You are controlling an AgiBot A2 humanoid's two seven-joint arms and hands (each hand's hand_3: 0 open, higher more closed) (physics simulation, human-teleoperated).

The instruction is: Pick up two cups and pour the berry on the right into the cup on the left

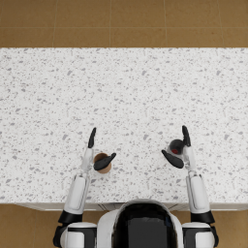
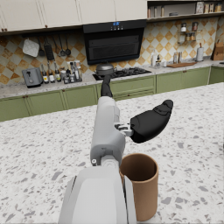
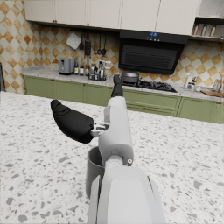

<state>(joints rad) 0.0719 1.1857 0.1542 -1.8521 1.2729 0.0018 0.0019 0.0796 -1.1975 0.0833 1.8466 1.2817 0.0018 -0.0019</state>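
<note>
Near the table's [image 1: 126, 97] front edge, left robot hand [image 1: 97, 154] spread around upright brown cup [image 1: 102, 163], right robot hand [image 1: 178, 150] likewise flanking dark cup [image 1: 175, 147] with berry [image 1: 175, 150], seemingly ungripped.

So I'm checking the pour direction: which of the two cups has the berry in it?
The dark grey cup by the right hand; red shows inside it. The brown cup looks empty.

The right forearm hides most of the grey cup [image 3: 92, 168] in the right wrist view, concealing its berry.
</note>
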